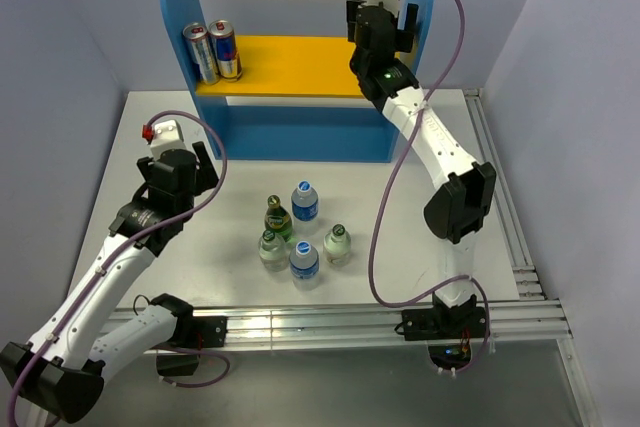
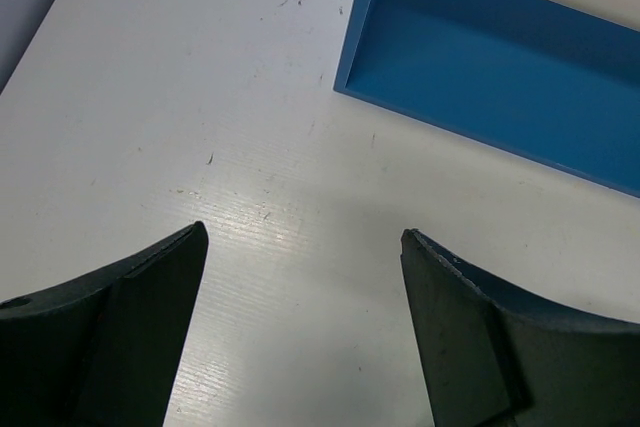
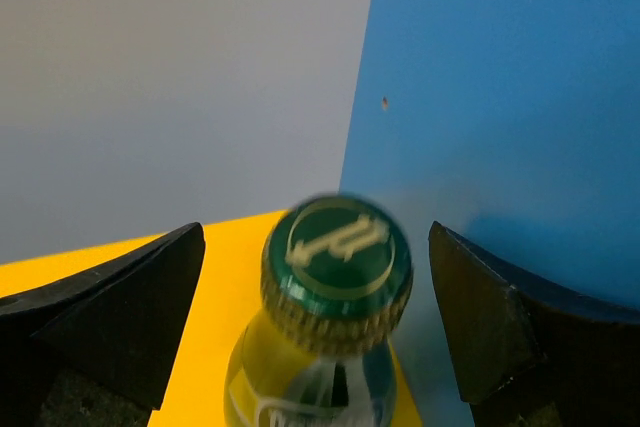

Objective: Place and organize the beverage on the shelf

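Note:
The shelf (image 1: 300,132) stands at the back, with blue side panels and a yellow upper board (image 1: 300,65). My right gripper (image 1: 381,19) is open at the board's right end. In the right wrist view its fingers (image 3: 120,317) stand apart on both sides of a dark green bottle (image 3: 336,267) standing on the yellow board (image 3: 215,257) next to the blue panel (image 3: 500,97). Five small bottles stand grouped on the table: a green one (image 1: 277,215), two blue-capped (image 1: 304,201) (image 1: 304,260), two green-capped (image 1: 338,244) (image 1: 270,248). My left gripper (image 1: 176,169) (image 2: 303,237) is open and empty over the table.
Two metal cans (image 1: 212,51) stand at the left end of the yellow board. The shelf's blue base (image 2: 500,57) lies ahead and to the right of the left gripper. An aluminium rail (image 1: 330,319) runs along the table's near edge and another down the right side.

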`<state>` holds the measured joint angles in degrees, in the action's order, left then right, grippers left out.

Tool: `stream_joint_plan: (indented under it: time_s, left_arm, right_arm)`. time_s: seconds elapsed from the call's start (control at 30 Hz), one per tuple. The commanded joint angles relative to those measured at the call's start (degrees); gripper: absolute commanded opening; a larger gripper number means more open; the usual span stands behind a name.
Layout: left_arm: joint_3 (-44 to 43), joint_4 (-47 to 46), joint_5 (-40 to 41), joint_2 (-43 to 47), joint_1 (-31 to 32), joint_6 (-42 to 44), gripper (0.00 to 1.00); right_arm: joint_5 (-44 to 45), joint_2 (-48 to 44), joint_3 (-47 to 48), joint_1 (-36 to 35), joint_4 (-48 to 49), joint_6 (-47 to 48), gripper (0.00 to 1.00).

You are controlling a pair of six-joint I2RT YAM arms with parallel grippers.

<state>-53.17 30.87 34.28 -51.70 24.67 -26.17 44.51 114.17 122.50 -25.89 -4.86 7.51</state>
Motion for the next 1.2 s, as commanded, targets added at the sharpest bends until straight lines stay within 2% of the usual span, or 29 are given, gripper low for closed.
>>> stream_joint_plan:
  time_s: [0.0, 0.13, 0.4, 0.53, 0.57, 0.63, 0.67, 0.7, 0.77, 0.8, 0.9, 1.07, 1.17]
  left_arm:
    - [-2.12, -0.64, -0.71, 0.2, -0.58, 0.6, 0.85]
    - [-2.12, -0.81, -1.23, 0.02, -1.2, 0.69, 0.85]
    - [-2.12, -0.9, -1.06, -0.06, -1.64, 0.86, 0.85]
    - [-1.94, -1.34, -1.49, -0.06, -1.99, 1.21, 0.85]
    - [-1.77, -1.69, -2.8, 0.02, -2.08, 1.47, 0.85]
    - [-0.98, -4.66, -6.84, 0.9, -2.08, 3.49, 0.85]
    - [-0.19, -5.64, -11.73, 1.34, -2.08, 4.19, 0.84]
    - [0.08, -6.34, -13.78, 1.86, -1.99, 5.16, 0.84]
    - [0.69, -7.92, -18.61, 2.05, -1.47, 5.78, 0.84]
    - [0.78, -8.19, -20.29, 1.96, -1.11, 6.04, 0.84]
    - [0.61, -9.07, -24.77, 1.52, 1.16, 6.22, 0.83]
    - [1.13, -10.57, -26.46, 3.97, 5.56, 5.0, 0.83]
    - [0.18, -9.52, -23.92, 3.19, 9.16, 2.98, 0.83]
  right_arm:
    - [2.51, -6.32, -1.64, -1.7, 3.54, 1.19, 1.0]
    - [5.58, -10.54, -6.74, -4.08, 4.69, 2.6, 1.0]
    - [12.61, -16.52, -10.61, -9.0, 4.69, 5.15, 1.0]
    - [15.95, -21.68, -14.47, -11.02, -0.92, -0.11, 1.0]
    - [15.78, -23.36, -15.87, -11.46, -2.94, -5.52, 1.0]
    - [13.6, -29.84, -23.41, -13.39, -7.26, -14.04, 1.0]
    - [12.54, -32.49, -27.01, -14.18, -7.79, -16.45, 1.0]
    - [12.18, -35.3, -35.14, -15.23, -7.36, -18.3, 1.0]
    - [11.39, -43.39, -43.62, -18.83, -6.65, -23.65, 1.0]
    - [11.56, -45.85, -51.05, -20.33, -6.82, -25.42, 1.0]
    - [10.51, -53.25, -61.72, -24.9, -10.67, -33.33, 1.0]
    - [10.95, -60.11, -70.72, -29.65, -16.75, -42.04, 1.0]
    - [11.04, -62.92, -74.5, -30.45, -19.74, -44.76, 1.0]
